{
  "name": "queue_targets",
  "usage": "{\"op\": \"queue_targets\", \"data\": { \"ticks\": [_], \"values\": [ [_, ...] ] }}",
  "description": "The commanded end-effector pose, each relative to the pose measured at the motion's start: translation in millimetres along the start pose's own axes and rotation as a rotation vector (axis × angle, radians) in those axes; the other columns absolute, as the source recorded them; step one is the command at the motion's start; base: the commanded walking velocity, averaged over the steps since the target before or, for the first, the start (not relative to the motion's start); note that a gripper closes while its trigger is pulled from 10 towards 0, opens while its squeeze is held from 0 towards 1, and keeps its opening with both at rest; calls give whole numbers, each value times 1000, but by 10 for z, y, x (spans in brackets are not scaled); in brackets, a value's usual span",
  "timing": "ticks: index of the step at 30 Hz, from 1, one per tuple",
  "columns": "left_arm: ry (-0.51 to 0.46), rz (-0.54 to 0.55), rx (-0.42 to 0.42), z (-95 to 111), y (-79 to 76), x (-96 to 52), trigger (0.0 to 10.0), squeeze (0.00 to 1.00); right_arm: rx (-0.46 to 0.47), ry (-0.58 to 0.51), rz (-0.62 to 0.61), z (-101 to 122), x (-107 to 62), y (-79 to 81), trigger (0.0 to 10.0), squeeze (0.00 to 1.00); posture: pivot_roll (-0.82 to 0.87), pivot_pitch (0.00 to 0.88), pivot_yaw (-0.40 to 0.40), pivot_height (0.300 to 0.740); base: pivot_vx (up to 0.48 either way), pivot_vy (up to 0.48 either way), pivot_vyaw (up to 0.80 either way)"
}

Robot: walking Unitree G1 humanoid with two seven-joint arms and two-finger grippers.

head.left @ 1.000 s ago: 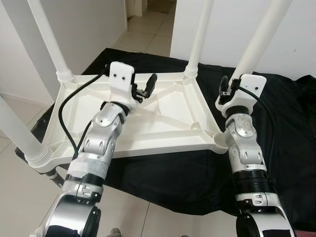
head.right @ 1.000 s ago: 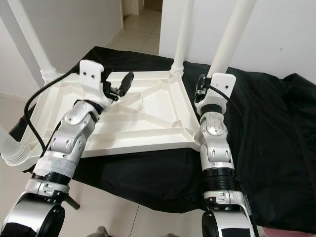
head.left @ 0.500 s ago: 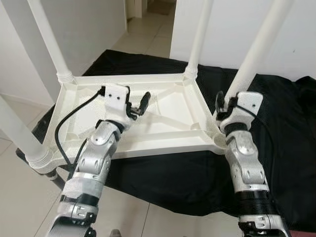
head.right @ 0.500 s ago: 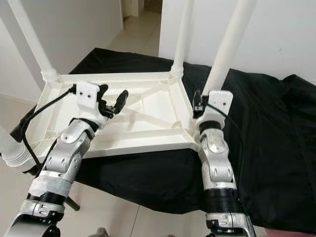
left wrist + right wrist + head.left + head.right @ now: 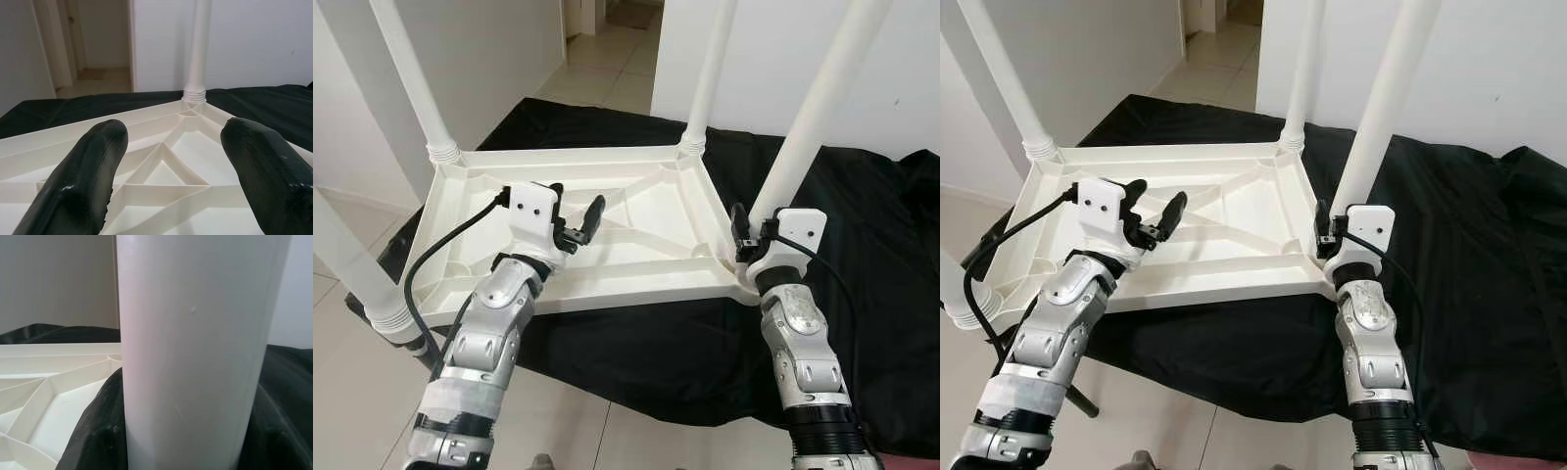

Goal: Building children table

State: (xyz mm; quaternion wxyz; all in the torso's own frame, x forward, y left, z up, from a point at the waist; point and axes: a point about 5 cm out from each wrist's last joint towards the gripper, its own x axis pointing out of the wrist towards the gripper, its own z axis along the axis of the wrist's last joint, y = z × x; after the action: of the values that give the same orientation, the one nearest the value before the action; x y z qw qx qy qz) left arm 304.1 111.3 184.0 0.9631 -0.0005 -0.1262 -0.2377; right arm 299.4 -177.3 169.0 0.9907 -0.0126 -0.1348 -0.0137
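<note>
Head views: upturned white plastic children's table top (image 5: 646, 211) lying ribbed side up on black cloth (image 5: 891, 255), four white tubular legs standing from its corners. Left gripper (image 5: 576, 221) hovering over the ribs at 9 o'clock of the top's centre, fingers spread wide, holding nothing. Right gripper (image 5: 744, 235) at the near right corner, at 4 o'clock. Left wrist view: black fingers (image 5: 80, 181) wide apart above the ribbing, far white leg (image 5: 198, 49) at 12 o'clock. Right wrist view: near right white leg (image 5: 195, 347) between black pads (image 5: 100, 431).
</note>
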Motion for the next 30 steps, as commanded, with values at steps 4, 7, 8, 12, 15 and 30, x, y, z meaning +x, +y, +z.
{"op": "queue_targets", "data": {
  "ticks": [4,7,8,12,15,30],
  "values": [
    [1,-229,11,-28,-201,-67,10000,0,-13,-4,-34,-14,7,-149,10000,0,-35,0,-19,740,0,0,0],
    [6,-246,51,-56,-229,-72,10000,0,-14,-8,-46,-8,26,-188,10000,0,-35,0,-19,740,0,0,0],
    [14,-245,57,-78,-228,-73,10000,0,-13,-9,-47,-9,34,-193,10000,0,-37,0,-14,740,0,0,0],
    [33,-216,46,-113,-205,-80,10000,0,-13,-10,-47,-13,38,-195,10000,0,-37,0,-14,740,0,0,0],
    [45,-189,32,-135,-191,-84,10000,0,-9,-9,-51,-25,32,-198,10000,0,-39,0,-8,740,0,0,0],
    [143,-87,3,-471,-115,-155,10000,0,-10,-12,-56,-60,24,-241,10000,0,-42,0,5,740,0,0,0]
  ]
}}
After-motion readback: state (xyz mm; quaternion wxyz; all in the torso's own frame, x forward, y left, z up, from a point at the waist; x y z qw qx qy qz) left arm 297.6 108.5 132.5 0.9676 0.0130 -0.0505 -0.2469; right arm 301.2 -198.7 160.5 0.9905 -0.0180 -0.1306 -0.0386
